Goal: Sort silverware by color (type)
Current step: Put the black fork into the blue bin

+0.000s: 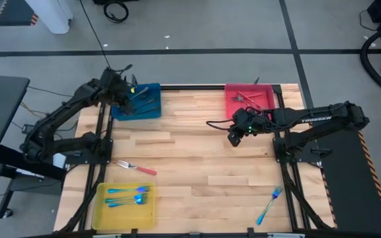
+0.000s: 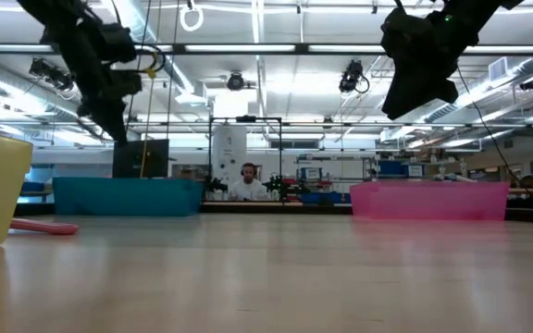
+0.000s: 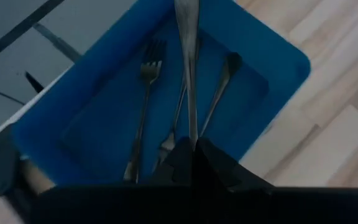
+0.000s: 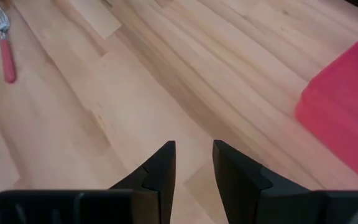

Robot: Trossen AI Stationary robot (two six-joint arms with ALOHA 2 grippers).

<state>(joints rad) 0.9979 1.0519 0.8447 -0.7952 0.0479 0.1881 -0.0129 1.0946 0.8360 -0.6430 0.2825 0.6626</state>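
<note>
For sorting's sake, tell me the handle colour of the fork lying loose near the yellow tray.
Red handle, clearest in the high view.

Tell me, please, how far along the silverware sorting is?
Mostly done: grey forks lie in the blue tray, blue utensils in the yellow tray, silverware in the red tray. The left gripper holds a grey utensil over blue. Left: red-handled fork, blue fork.

Bare wooden table (image 1: 197, 152) mid-span between blue tray (image 1: 137, 101), red tray (image 1: 249, 99) and yellow tray (image 1: 124, 205).
</note>
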